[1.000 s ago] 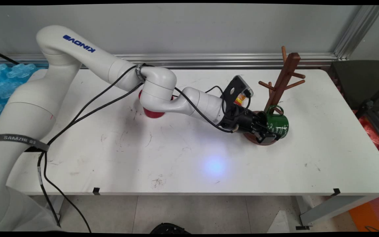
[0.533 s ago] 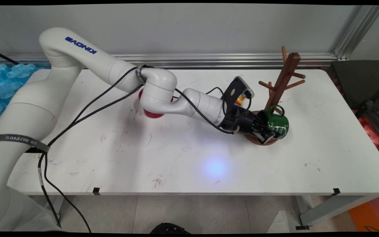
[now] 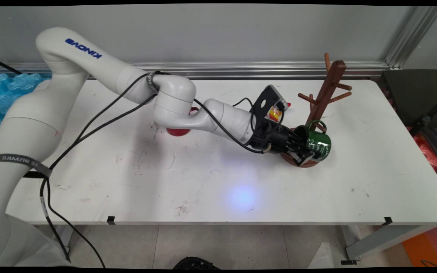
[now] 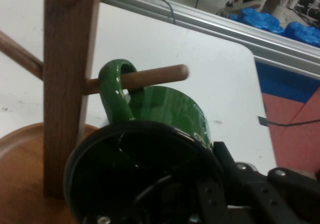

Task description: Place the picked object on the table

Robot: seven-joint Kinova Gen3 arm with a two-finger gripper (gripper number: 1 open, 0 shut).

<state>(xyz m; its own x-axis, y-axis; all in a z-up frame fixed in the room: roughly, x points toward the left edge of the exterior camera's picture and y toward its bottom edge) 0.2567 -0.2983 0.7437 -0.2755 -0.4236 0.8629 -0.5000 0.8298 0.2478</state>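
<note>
My gripper (image 3: pixel 304 150) is shut on the rim wall of a green mug (image 3: pixel 319 141), one finger inside it and one outside. The mug lies tilted on its side, mouth toward the hand, just above the round base (image 3: pixel 311 164) of a brown wooden mug tree (image 3: pixel 327 88). In the hand view the green mug (image 4: pixel 170 109) has its handle (image 4: pixel 113 91) looped over a lower peg (image 4: pixel 155 77) that sticks out from the tree's post (image 4: pixel 65 84). The gripper (image 4: pixel 212 184) holds the mug's dark mouth close below the peg.
A red cup (image 3: pixel 178 131) stands on the white table (image 3: pixel 211 182) behind the arm's elbow. Blue packing (image 3: pixel 6 91) lies off the table's left end. A dark chair (image 3: pixel 415 94) stands past the right end. Higher pegs (image 3: pixel 306 98) jut from the tree.
The hand has drawn slightly left and up with the mug, which has tilted a little more. The handle has stayed at the lower peg.
</note>
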